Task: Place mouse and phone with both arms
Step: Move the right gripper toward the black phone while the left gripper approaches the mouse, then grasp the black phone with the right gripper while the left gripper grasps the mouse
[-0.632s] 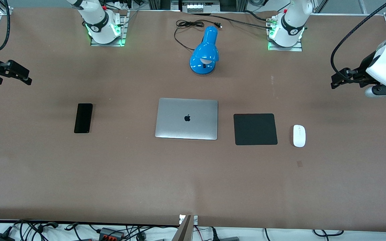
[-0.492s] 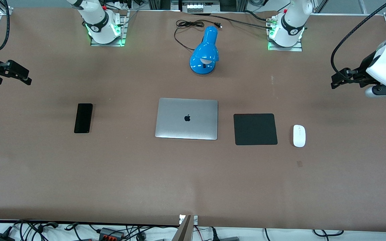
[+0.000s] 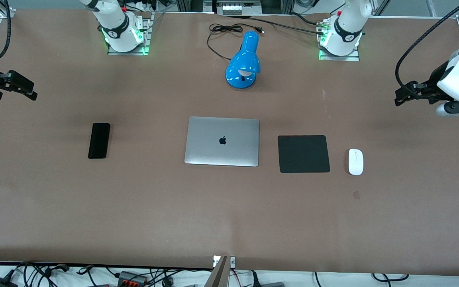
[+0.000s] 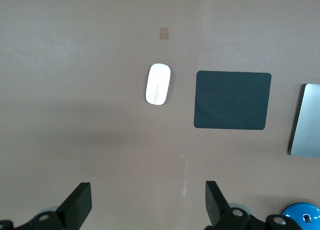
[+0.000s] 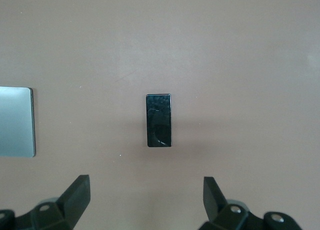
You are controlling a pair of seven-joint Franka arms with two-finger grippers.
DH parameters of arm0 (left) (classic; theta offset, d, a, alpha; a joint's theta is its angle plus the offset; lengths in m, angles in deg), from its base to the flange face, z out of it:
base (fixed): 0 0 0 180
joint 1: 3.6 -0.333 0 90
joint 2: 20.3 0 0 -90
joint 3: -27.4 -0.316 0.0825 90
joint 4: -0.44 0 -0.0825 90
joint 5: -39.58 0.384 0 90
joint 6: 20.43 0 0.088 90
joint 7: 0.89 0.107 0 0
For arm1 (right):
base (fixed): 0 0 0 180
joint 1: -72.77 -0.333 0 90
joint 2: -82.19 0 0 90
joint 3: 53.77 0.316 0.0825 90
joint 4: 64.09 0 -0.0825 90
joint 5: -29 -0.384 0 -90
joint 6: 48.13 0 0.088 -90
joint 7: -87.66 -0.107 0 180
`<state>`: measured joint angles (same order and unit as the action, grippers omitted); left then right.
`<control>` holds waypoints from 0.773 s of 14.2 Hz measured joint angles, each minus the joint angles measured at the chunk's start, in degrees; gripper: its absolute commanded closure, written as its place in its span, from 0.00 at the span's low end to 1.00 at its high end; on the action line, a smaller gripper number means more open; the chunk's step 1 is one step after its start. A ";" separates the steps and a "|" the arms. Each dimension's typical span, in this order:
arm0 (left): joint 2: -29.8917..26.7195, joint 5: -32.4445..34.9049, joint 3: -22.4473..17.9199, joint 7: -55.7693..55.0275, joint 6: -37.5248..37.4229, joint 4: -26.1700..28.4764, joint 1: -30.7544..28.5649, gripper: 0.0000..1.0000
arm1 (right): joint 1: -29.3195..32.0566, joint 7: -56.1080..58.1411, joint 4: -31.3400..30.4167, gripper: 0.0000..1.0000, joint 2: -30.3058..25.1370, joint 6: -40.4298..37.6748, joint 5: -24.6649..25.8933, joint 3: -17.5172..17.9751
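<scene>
The white mouse (image 3: 356, 161) lies on the brown table beside the square black pad (image 3: 303, 154), toward the left arm's end; it also shows in the left wrist view (image 4: 158, 83). The black phone (image 3: 99, 140) lies flat toward the right arm's end and shows in the right wrist view (image 5: 159, 120). My left gripper (image 3: 400, 97) hangs open and empty high over the table edge at its end; its fingertips (image 4: 80, 202) frame bare table. My right gripper (image 3: 29, 92) hangs open and empty high over its end of the table, fingertips (image 5: 79, 192) wide apart.
A closed silver laptop (image 3: 222, 141) lies at the table's middle, between phone and pad. A blue desk lamp (image 3: 244, 63) with a black cord (image 3: 221, 30) stands farther from the front camera than the laptop. The arm bases (image 3: 122, 32) stand along that far edge.
Both grippers have stayed in place over their ends of the table. The mouse, phone, pad and laptop have not moved.
</scene>
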<state>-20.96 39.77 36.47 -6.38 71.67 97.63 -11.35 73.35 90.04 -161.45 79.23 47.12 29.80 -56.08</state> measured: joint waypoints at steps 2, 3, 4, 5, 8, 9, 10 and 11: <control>1.99 0.00 -0.20 0.00 0.69 -0.78 -0.01 0.00 | -0.03 0.00 -0.21 0.00 0.19 0.00 0.00 0.00; 3.77 0.00 -0.33 0.00 1.00 -1.65 -0.02 0.00 | -0.04 0.00 -0.44 0.00 0.46 0.01 0.00 0.00; 6.03 0.00 -0.45 0.00 1.27 -2.74 -0.07 0.00 | -0.04 0.00 -0.79 0.00 0.88 0.03 0.00 0.00; 8.46 0.00 -0.54 0.00 1.64 -3.86 -0.12 0.00 | -0.03 0.00 -1.13 0.00 1.52 0.13 0.00 -0.02; 15.52 0.00 -0.69 0.00 4.33 -6.47 -0.28 0.00 | 0.16 -0.03 -1.82 0.00 5.14 2.02 0.01 -0.29; 17.52 0.00 -0.70 0.00 5.85 -6.79 -0.47 0.00 | 0.24 -0.03 -1.94 0.00 6.71 3.31 0.02 -0.42; 19.45 0.00 -0.72 0.03 7.68 -6.91 -0.64 0.00 | 0.28 -0.03 -2.01 0.00 8.45 4.91 0.06 -0.53; 21.46 0.00 -0.72 0.07 9.60 -6.91 -0.72 0.00 | 0.31 -0.03 -2.06 0.00 10.27 6.41 0.23 -0.57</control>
<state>0.50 39.77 35.75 -6.31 81.27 90.72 -12.07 73.66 90.00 -163.51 89.50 53.53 30.03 -56.65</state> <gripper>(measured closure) 0.000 0.000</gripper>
